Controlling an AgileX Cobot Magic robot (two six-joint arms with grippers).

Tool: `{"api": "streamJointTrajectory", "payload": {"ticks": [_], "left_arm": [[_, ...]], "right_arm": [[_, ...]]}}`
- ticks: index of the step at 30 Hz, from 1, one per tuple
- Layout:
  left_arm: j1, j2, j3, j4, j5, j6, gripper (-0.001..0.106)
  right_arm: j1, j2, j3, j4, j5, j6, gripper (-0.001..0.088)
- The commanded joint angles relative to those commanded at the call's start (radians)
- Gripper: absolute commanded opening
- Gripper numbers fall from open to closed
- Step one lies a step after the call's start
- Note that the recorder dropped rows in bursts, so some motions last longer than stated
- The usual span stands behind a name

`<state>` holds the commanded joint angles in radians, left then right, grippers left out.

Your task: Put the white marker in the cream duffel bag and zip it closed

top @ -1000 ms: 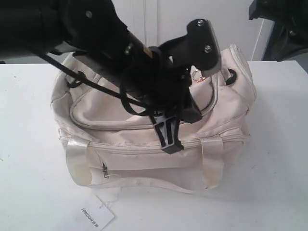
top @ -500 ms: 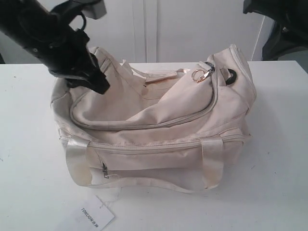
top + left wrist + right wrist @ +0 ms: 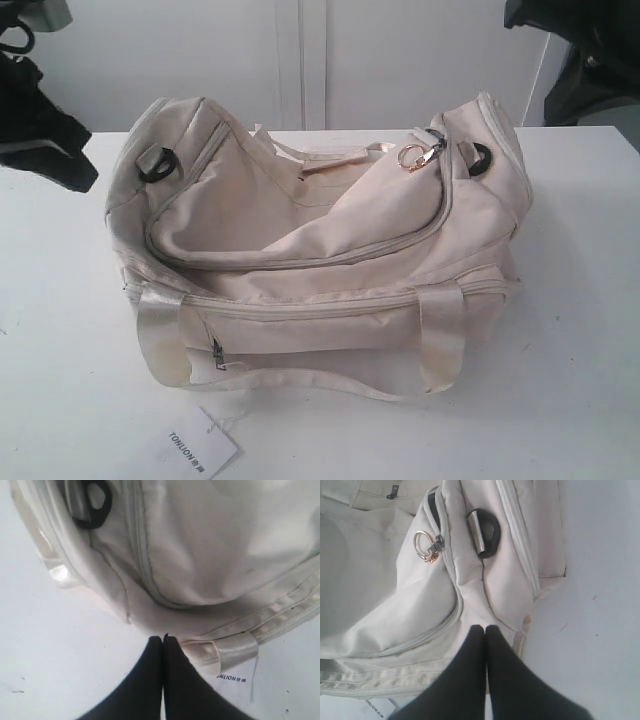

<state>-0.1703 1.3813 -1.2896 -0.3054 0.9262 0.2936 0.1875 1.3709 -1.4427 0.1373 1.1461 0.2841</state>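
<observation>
Cream duffel bag (image 3: 330,280) sits mid table (image 3: 580,300), white top showing on all sides; zip (image 3: 300,262) prob. shut. L gripper (image 3: 163,640) & R gripper (image 3: 485,629): jaws pressed together.

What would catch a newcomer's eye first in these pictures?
The slumped cream duffel bag fills the middle of the white table, its gold ring pull at the right end of the curved top zipper. A white TONLION paper tag lies on the table in front of its left corner. The left gripper and right gripper hang shut near opposite ends of the bag, holding nothing.
</observation>
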Motion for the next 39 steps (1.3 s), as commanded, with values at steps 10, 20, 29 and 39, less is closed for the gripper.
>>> {"api": "streamJointTrajectory", "payload": {"ticks": [10, 20, 29, 39], "left_arm": [[0.011, -0.103, 0.083, 0.068, -0.062, -0.033, 0.000], [0.011, -0.116, 0.156, 0.066, -0.131, -0.078, 0.000], [0.102, -0.116, 0.164, 0.059, -0.086, -0.092, 0.000], [0.262, -0.116, 0.164, -0.032, 0.057, -0.070, 0.000]], "right_arm": [[0.000, 0.000, 0.002, -0.007, 0.009, -0.064, 0.0000], [0.000, 0.000, 0.002, -0.007, 0.009, -0.064, 0.0000], [0.000, 0.000, 0.002, -0.006, -0.022, -0.064, 0.0000], [0.000, 0.000, 0.002, -0.006, -0.027, -0.064, 0.0000]]}}
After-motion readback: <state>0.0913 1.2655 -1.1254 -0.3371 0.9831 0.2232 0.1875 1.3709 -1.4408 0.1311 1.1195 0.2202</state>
